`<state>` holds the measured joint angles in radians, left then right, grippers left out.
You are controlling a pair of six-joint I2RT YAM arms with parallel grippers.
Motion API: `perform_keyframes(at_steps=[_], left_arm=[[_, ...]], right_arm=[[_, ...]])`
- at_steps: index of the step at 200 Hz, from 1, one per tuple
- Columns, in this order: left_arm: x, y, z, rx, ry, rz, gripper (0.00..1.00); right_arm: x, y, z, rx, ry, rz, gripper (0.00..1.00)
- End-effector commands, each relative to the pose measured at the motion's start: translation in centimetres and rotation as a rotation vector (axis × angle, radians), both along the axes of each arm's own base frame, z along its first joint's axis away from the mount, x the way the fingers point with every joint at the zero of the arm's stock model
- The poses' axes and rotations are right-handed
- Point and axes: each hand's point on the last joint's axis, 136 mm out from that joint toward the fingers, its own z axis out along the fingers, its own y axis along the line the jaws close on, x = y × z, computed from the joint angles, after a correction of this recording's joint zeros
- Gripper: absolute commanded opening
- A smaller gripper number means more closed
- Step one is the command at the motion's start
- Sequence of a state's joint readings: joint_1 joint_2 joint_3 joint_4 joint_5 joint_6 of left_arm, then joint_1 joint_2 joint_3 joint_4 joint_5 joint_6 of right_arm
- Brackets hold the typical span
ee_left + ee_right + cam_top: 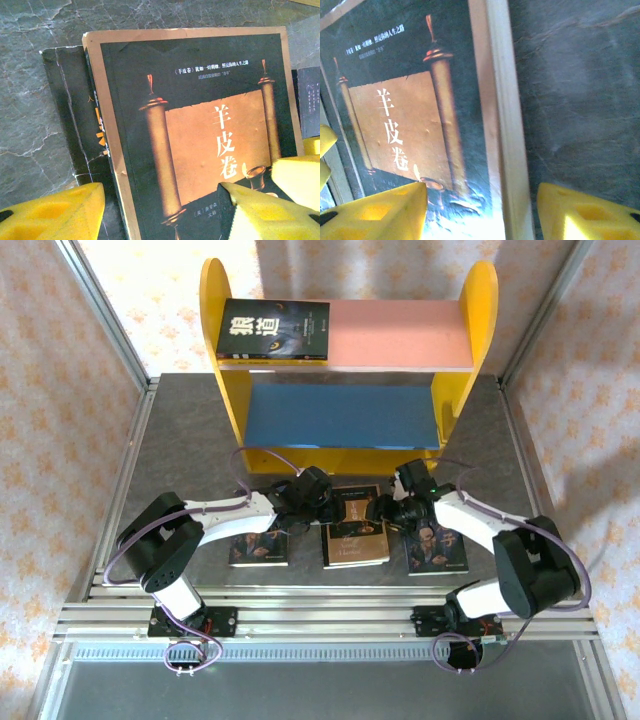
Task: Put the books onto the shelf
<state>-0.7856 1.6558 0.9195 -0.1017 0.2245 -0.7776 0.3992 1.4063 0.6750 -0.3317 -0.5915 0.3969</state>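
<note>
flanking tan-brown book (355, 537), left end effector (160, 192), right end effector (482, 190), both parted, slate table (190, 440), floral walls (50, 390)
</note>
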Motion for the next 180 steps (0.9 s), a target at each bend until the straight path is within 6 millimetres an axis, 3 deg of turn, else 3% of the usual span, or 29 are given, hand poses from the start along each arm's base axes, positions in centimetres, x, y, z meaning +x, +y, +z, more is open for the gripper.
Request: perform_keyframes(at_steps=[1, 48, 105, 180], left_arm=[[-0.2, 0.4, -0.4, 0.037, 0.001, 0.007, 0.62], [-0.5, 0.7, -2.8, 0.078, 0.042, 0.01, 0.61], [-0.4, 0.0, -3.2, 0.066, 0.057, 0.003, 0.61], [-0.1, -4.4, 2.2, -0.092, -0.034, -0.099, 0.61]], right_arm=[[0.5, 1.3, -0.3, 0.017, -0.006, 0.021, 0.57], [0.4, 1.3, -1.5, -0.01, 0.009, 0.064, 0.26], [-0.3, 0.9, -3.1, -0.03, 0.036, 0.073, 0.1], [-0.4, 1.5, -4.2, 0.002, 0.054, 0.071, 0.0]])
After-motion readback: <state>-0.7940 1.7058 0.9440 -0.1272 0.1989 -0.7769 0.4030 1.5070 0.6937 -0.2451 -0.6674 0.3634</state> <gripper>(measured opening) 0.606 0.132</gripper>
